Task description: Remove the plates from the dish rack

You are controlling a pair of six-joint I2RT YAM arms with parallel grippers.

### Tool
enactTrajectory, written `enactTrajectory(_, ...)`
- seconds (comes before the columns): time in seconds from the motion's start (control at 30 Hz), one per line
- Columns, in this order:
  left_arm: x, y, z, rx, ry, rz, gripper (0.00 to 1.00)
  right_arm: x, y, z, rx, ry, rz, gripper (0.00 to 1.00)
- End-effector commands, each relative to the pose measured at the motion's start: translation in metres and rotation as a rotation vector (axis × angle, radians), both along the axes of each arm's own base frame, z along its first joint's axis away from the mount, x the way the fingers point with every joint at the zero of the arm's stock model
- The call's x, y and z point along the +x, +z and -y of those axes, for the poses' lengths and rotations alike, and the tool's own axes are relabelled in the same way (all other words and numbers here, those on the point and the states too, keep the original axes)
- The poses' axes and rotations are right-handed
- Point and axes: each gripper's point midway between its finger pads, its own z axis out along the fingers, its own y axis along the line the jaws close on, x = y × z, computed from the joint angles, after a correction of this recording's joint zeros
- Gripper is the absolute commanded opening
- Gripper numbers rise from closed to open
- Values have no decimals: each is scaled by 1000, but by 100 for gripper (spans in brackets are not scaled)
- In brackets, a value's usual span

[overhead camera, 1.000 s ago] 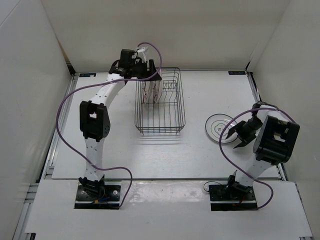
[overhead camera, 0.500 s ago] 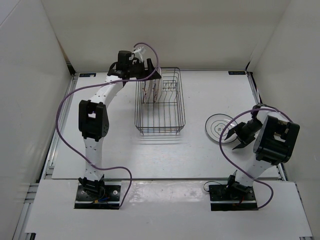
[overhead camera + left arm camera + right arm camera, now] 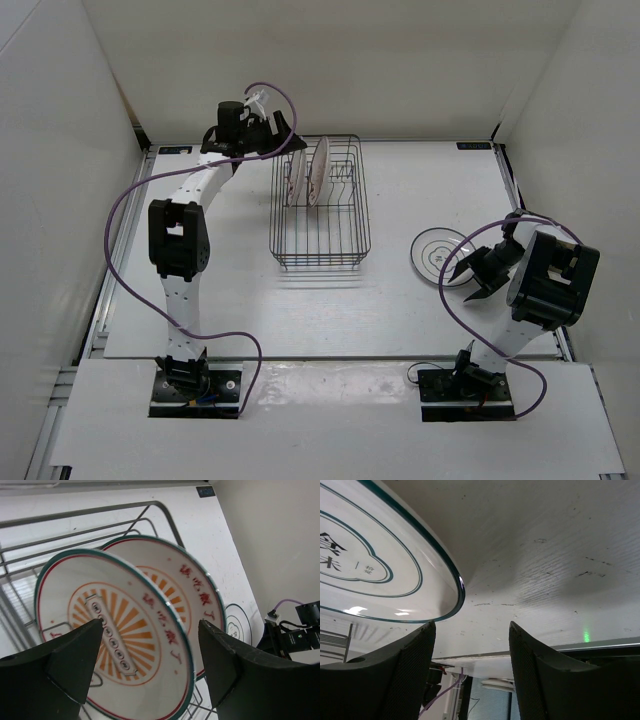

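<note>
While two round white glazed plates stand on edge in it, the rectangular dish rack of thin dark wire [image 3: 321, 266] sits on the matte white tabletop [image 3: 230, 290], close to the far edge and a little left of its middle. The plates occupy the rack's far-left corner, side by side between the upright prongs: the left plate [image 3: 296, 178] and the right plate [image 3: 319, 170].

From the left wrist, the nearer plate [image 3: 120, 645] shows a dark green rim, a thin red line, an orange sunburst centre and red characters. The one behind it [image 3: 185, 590] carries the same pattern.

The left gripper [image 3: 288, 135] hangs just outside the rack's far-left corner. Its blunt black fingers are spread wide, clear of both plates and holding nothing.

A third round white plate with thin dark rings [image 3: 438, 256] lies flat near the tabletop's right edge, its glossy surface catching light in the right wrist view [image 3: 375, 555].

The right gripper [image 3: 465, 280] is low beside that plate's near-right rim, jaws apart and empty, with the finely scratched tabletop showing between its fingers [image 3: 410, 670].
</note>
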Motion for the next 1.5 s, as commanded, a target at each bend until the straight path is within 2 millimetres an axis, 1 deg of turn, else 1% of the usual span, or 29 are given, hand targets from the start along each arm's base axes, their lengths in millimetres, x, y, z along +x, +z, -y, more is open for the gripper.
enactTrajectory(0.0,-10,39,-8,-20,12,56,87,0,1,-2,18,5,15,63)
enactTrajectory(0.03,-10,41,-8,-20,11,61,87,0,1,-1,18,4,12,63)
enactTrajectory(0.07,-11,36,-8,-20,10,41,87,-1,1,-2,20,8,10,63)
enactTrajectory(0.27,-12,21,-6,-16,-7,-11,79,-2,0,-2,24,4,10,63)
enactTrajectory(0.3,-13,23,-3,-17,-18,-12,79,-3,0,-2,24,7,10,63)
enactTrajectory(0.33,-12,22,-3,-18,-19,-11,77,-4,0,-3,25,3,8,63)
enactTrajectory(0.37,-14,29,-2,-18,-27,3,75,-4,-1,-2,23,3,8,63)
enactTrajectory(0.4,-14,20,0,-11,-35,-16,74,-5,-2,-3,25,6,4,63)
enactTrajectory(0.43,-15,20,2,-7,-40,-14,74,-7,-2,-3,28,4,1,63)
enactTrajectory(0.47,-13,19,3,3,-48,-2,72,-7,-2,-2,25,4,1,63)
enactTrajectory(0.5,-19,15,8,18,-66,-20,70,-6,-2,-3,26,4,2,63)
enactTrajectory(0.53,-19,17,7,26,-66,-14,67,-6,-2,-2,25,0,4,63)
enactTrajectory(0.6,-24,9,8,54,-87,-28,63,-5,-2,-1,27,-2,4,63)
enactTrajectory(0.63,-26,9,7,59,-91,-37,62,-5,-2,-1,27,-4,4,63)
enactTrajectory(0.67,-27,8,7,73,-97,-34,58,-5,-2,-1,27,-7,6,63)
enactTrajectory(0.7,-27,10,7,90,-105,-18,58,-5,-3,-1,28,-3,5,63)
enactTrajectory(0.73,-34,4,8,105,-113,-52,56,-5,-3,-1,30,-6,4,63)
enactTrajectory(0.77,-34,1,6,132,-113,-43,56,-6,-4,-2,34,-8,0,63)
enactTrajectory(0.8,-36,7,8,148,-123,-18,55,-6,-5,-3,38,-11,3,63)
enactTrajectory(0.83,-40,3,8,158,-129,-30,55,-6,-6,-3,39,-11,0,63)
enactTrajectory(0.97,-39,4,8,187,-103,-13,52,-6,-7,-4,59,-28,-9,63)
enactTrajectory(1.03,-38,2,9,199,-102,-13,51,-5,-8,-4,67,-36,-14,63)
enactTrajectory(1.07,-42,-3,10,224,-123,-23,49,-4,-8,-5,75,-41,-12,63)
enactTrajectory(1.13,-43,-1,12,247,-133,-19,45,-1,-8,-3,90,-59,-3,63)
enactTrajectory(1.23,-55,-13,14,257,-157,-58,35,-1,-10,-3,104,-80,-11,63)
enactTrajectory(1.27,-54,-14,14,252,-152,-56,34,-1,-10,-6,116,-79,-8,63)
enactTrajectory(1.3,-54,-11,15,245,-149,-42,34,-3,-11,-6,120,-82,-14,63)
enactTrajectory(1.37,-57,-10,14,246,-149,-32,29,-7,-13,-7,130,-89,-21,63)
enactTrajectory(1.47,-56,13,14,235,-152,24,21,-8,-14,-7,137,-98,-22,63)
